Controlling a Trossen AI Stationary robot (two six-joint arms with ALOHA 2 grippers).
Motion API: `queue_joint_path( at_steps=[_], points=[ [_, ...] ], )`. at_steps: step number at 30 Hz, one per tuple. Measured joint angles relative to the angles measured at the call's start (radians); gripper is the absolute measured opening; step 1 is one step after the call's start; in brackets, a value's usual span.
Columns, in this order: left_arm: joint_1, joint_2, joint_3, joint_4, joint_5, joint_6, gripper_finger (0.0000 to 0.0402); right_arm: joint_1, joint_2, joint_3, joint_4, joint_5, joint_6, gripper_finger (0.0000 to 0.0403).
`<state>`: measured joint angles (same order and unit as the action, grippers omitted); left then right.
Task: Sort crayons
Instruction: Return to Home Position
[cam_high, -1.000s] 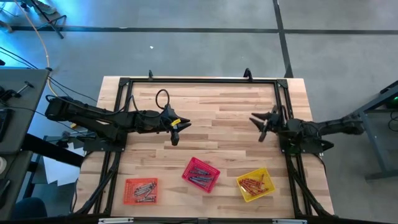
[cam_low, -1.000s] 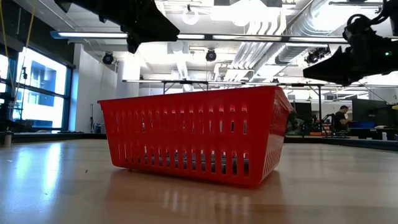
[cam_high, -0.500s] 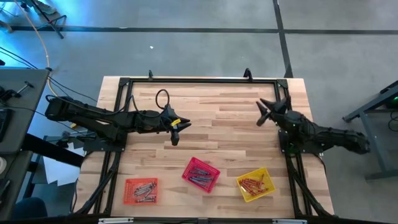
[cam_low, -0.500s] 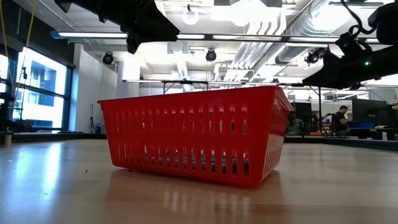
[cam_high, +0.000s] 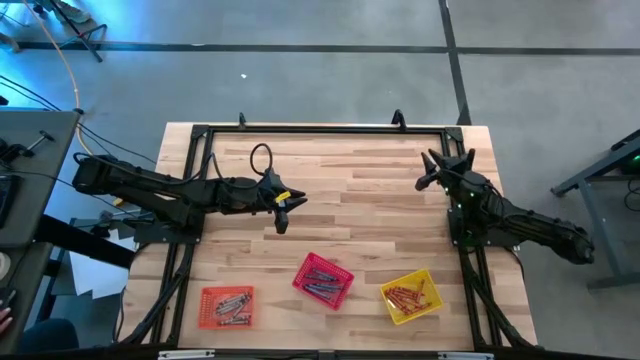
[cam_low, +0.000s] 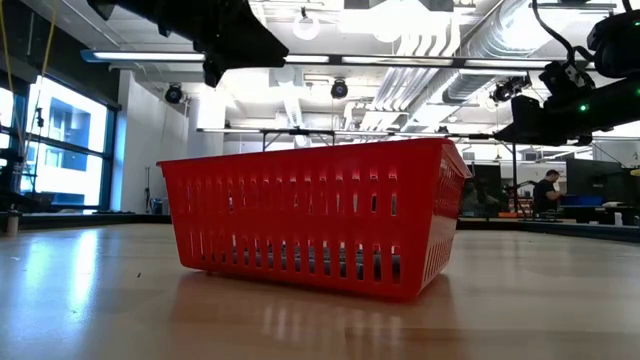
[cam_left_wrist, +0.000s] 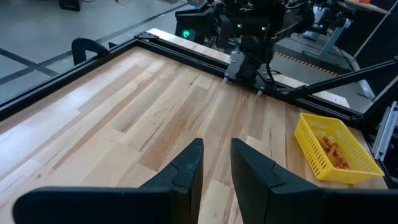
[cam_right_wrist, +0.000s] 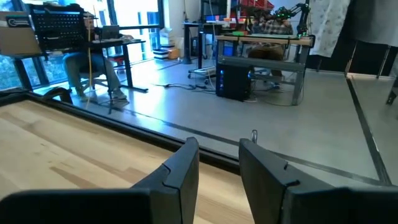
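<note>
Along the near edge of the counter (cam_high: 380, 200), three baskets separate the colours: grey crayons (cam_high: 228, 307) in the orange basket (cam_high: 203, 300), bluish crayons (cam_high: 322, 283) in the red basket (cam_high: 302, 268), orange crayons (cam_high: 407, 296) in the yellow basket (cam_high: 388, 305). No loose crayon shows, so sorting looks finished. Farther back, the left end effector (cam_left_wrist: 216, 146) hangs over mid-counter, its arm stretched level, fingers a narrow gap apart and empty. Farthest, the right end effector (cam_right_wrist: 219, 146) points toward the counter's far edge, its fingers parted and holding nothing, its arm apparently folding to rest.
</note>
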<state>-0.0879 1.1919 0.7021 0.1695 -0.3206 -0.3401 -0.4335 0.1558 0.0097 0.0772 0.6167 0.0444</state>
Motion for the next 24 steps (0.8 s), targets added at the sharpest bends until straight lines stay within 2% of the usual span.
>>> queue_joint_path(
  at_steps=[6,13,17,24],
  points=[
    [-0.019,0.0,0.0,-0.034,0.0,-0.003,0.0069,0.0,0.0,0.0,0.0,0.0,0.0,0.0108],
    [-0.067,0.0,-0.002,-0.105,-0.001,0.066,0.0069,0.0,0.0,0.0,0.0,0.0,0.0,0.0108],
    [-0.089,-0.003,-0.061,-0.104,0.001,0.115,0.0069,0.0,0.0,0.0,0.0,0.0,0.0,0.0108],
    [-0.089,-0.203,-0.227,-0.098,-0.02,0.083,0.0069,0.0,0.0,-0.001,0.0,0.0,0.0,0.0108]
  ],
)
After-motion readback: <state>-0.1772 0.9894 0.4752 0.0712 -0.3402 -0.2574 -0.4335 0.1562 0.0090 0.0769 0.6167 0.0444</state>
